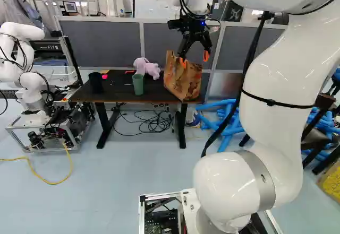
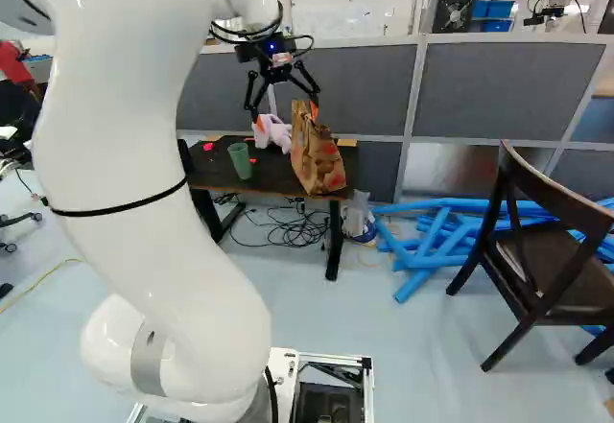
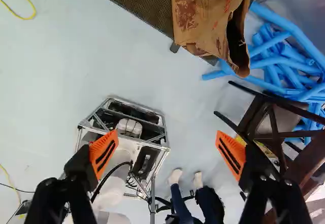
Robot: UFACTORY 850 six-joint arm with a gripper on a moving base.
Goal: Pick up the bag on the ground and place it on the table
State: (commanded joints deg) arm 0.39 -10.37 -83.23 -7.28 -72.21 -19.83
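Bag, one: brown paper with reddish print [image 1: 183,80], standing on the table [image 1: 114,93] near its front edge, towards the end nearer the blue foam tubes [image 2: 417,277]. In the wrist view I find its dark mouth, creased and partly open; the bag is outside the gap between the fingers and apart from both. Gripper, one [image 1: 194,59]: black, two fingers spread wide, orange pads [image 3: 104,153] facing each other, nothing held. In my left base view one fingertip overlaps the bag; the wrist view shows no contact. Arm, one: white [image 1: 271,80], reaching forward from its base joint. Also on the tabletop: one green cup [image 1: 138,84]; one pale pink plush toy [image 1: 147,67], just behind the cup; one black cup [image 1: 96,82], towards the far end from the bag; small bright pink pieces. Below the table: dark cables [image 1: 154,121], tangled on the floor. Surroundings: grey partition panels [image 2: 518,87] behind the table; one dark wooden chair [image 2: 556,260], at the right of my right base view; another robot [image 1: 34,88], white, at the left of the left base view, with a yellow cable [image 1: 40,176] on the floor near it.
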